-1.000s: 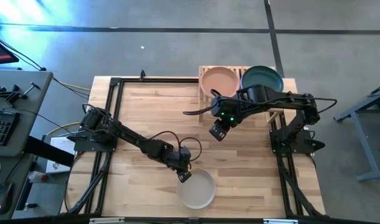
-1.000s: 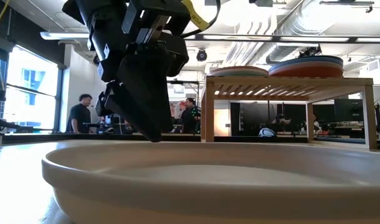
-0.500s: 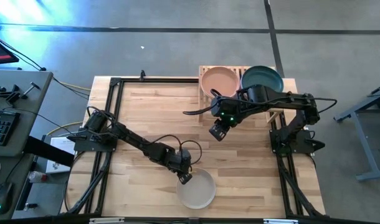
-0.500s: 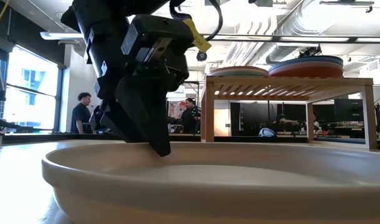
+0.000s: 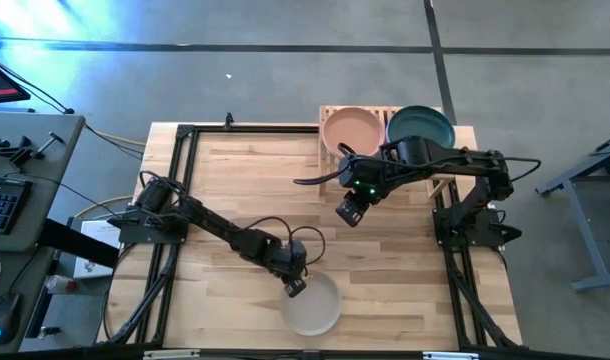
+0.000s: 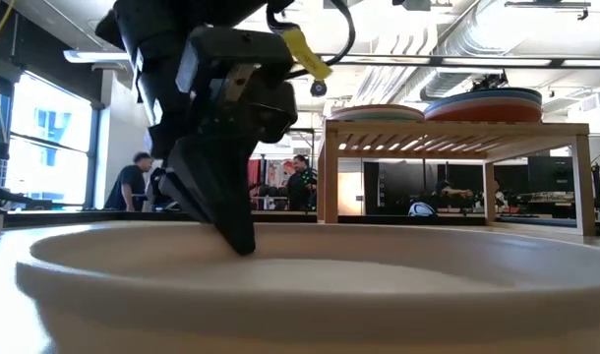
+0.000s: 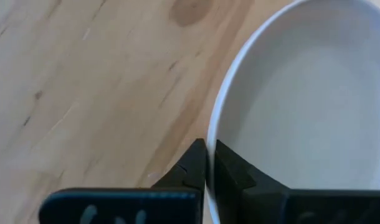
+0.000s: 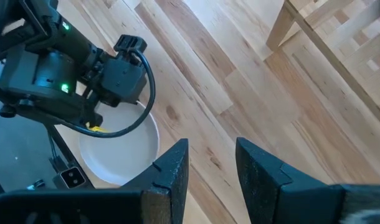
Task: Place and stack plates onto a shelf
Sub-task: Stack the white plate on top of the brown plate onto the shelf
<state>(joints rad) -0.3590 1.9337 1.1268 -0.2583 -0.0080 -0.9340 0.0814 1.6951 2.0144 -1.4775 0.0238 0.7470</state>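
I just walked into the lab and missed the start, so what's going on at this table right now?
The two-armed robot is stacking plates on a bamboo shelf. The left gripper has its fingers shut on the rim of the grey-white plate, which lies near the table's front edge. The right gripper waits with fingers open above the middle of the table, holding nothing. On the shelf, a peach plate tops one stack and a dark teal plate the other.
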